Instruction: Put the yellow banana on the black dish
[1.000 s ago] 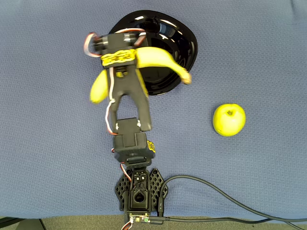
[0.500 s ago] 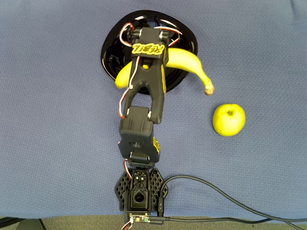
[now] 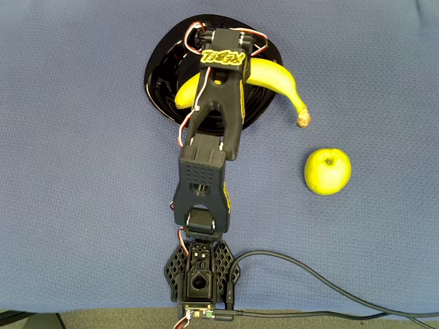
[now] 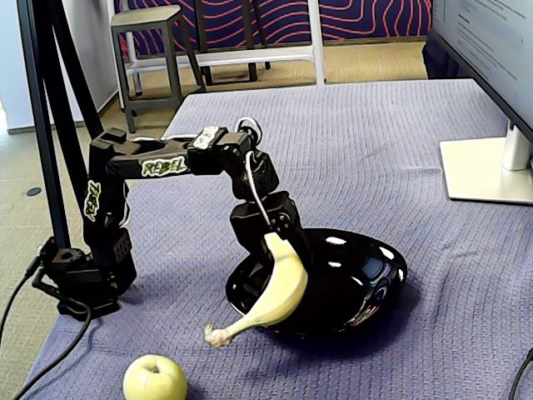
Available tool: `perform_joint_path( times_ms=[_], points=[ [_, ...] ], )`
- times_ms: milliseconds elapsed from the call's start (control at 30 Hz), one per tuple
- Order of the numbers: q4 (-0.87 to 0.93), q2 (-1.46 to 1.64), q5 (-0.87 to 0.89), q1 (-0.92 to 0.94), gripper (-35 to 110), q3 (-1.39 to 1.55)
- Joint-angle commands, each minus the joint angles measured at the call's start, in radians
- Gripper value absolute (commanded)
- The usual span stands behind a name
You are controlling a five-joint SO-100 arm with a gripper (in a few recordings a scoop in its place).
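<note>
Overhead view: your gripper (image 3: 223, 68) clamps long curved yellow banana (image 3: 274, 79) mid-length above glossy black dish (image 3: 159, 68); long axis crosswise, brown stem end overhanging dish's right rim.

Glossy black dish (image 4: 375, 275); matt woven blue cloth (image 3: 82, 171).

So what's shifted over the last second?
The gripper carried the yellow banana up and right in the overhead view, swinging it across the black dish; its stem now overhangs the right rim. Grip unchanged. The dish and the apple stayed put.
</note>
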Motion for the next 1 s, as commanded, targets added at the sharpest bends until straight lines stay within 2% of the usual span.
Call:
perform_joint_path(
  times_ms=[0,667,967],
  points=[
    [-0.018,0.020,-0.048,-0.066,0,-0.092],
    [-0.054,-0.209,-0.029,-0.126,0,-0.339],
    [-0.052,-0.245,-0.023,-0.101,0,-0.318]
  ],
)
